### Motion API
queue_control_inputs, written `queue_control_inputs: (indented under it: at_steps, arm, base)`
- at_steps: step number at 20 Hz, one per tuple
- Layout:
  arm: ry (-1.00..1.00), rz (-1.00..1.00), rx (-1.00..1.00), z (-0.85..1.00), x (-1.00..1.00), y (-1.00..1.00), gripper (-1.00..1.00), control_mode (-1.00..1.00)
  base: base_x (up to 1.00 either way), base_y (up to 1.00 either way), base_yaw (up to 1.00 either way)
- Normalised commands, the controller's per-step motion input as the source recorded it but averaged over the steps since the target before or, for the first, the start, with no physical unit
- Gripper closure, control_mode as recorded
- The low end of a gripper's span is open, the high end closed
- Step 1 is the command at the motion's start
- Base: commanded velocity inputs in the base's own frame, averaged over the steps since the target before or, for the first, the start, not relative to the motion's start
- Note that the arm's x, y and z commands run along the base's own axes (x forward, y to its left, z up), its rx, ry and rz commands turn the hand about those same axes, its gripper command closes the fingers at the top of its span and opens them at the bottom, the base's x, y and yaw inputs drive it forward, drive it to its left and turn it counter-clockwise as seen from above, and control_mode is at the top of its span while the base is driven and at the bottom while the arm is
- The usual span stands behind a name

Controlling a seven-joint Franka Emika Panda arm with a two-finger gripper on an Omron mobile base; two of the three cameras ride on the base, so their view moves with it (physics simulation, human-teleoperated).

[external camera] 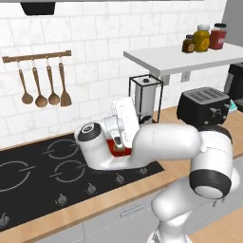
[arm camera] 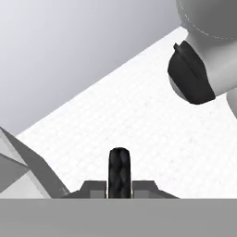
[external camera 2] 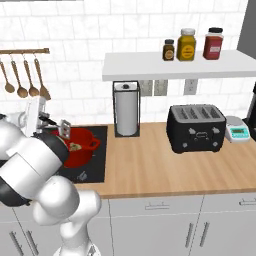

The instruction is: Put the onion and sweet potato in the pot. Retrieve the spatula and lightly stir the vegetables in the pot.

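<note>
Your gripper (external camera 2: 64, 128) hangs over the red pot (external camera 2: 84, 149), its two fingers pressed together around a dark rod-like handle that the hand view shows upright between the fingertips (arm camera: 120, 173); what that handle belongs to you cannot tell. The pot sits on the black cooktop (external camera 2: 95, 167) at its right edge, beside the wooden counter (external camera 2: 165, 170), with pale vegetable pieces (external camera 2: 75, 146) inside. In the left base view, your arm hides most of the pot (external camera: 116, 150)
</note>
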Motion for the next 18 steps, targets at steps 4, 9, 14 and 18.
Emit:
queue_control_inputs:
  at_steps: [4,9,14,18]
  arm:
    - [0.17,0.13,-0.25,0.07,0.0,0.1,1.0,-1.0]
    - [0.29,0.08,-0.23,0.14,0.01,0.31,1.0,-1.0]
    - [0.39,0.09,-0.11,0.26,0.02,0.1,1.0,-1.0]
    - [0.45,0.09,0.0,0.1,0.06,0.0,1.0,-1.0]
  base:
    - [0.0,0.0,0.0]
    - [0.0,0.0,0.0]
    - [0.0,0.0,0.0]
    - [0.0,0.0,0.0]
